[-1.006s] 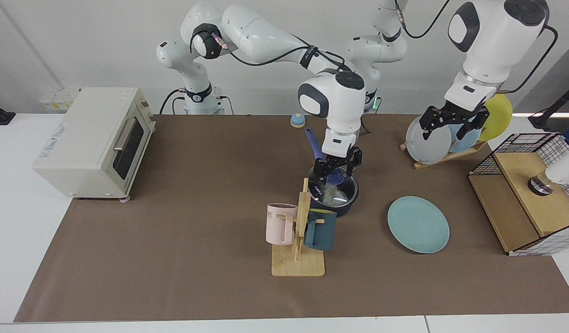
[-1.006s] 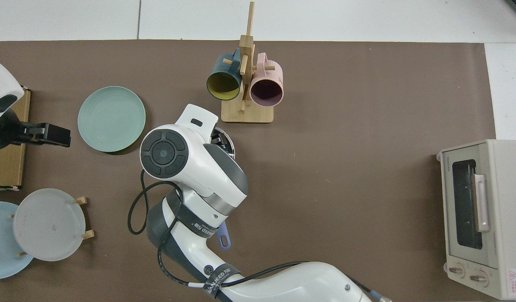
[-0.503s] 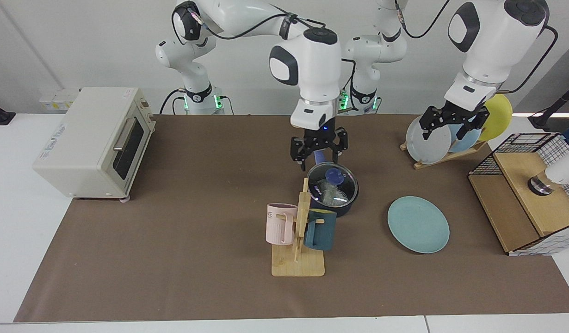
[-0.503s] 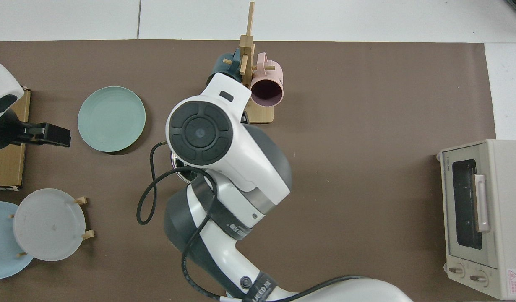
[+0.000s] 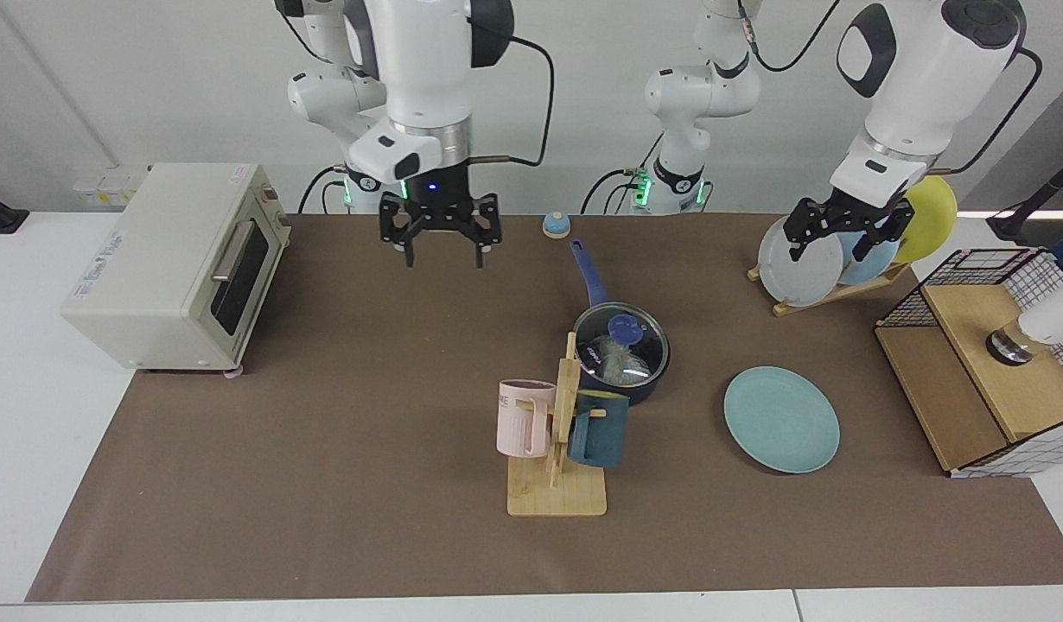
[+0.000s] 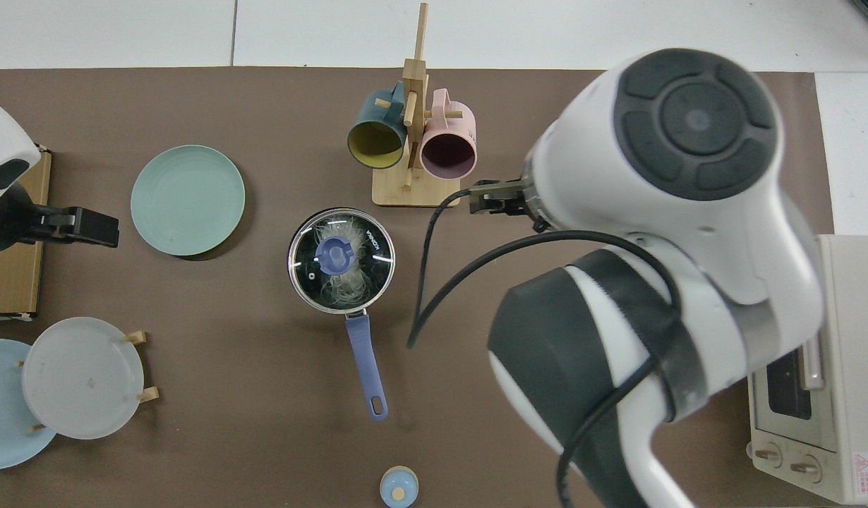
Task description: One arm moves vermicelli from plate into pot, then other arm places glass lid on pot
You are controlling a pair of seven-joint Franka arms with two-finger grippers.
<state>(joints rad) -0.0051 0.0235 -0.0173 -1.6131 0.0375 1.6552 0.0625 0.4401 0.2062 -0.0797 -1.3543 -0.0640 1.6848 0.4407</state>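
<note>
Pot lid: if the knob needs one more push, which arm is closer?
Right, probably. The right gripper hangs with open jaws over bare mat, nearer the glass lid, which sits on the pot over the vermicelli. The left gripper waits, open, by the plate rack, farther off.

the facing view looks from across the counter (image 5: 324, 484) toward both arm bases and the wall behind them, from a raised point tilted downward, far enough to take in the whole brown mat. the top view looks straight down from above and is turned the other way round: the toaster oven (image 5: 173, 263) at the facing view's left edge sits at the top view's right edge (image 6: 840, 367). both views share the mat, the pot (image 5: 620, 358) (image 6: 341, 260), the mug rack (image 5: 559, 466) (image 6: 414, 141) and the teal plate (image 5: 781, 419) (image 6: 188, 200).
</note>
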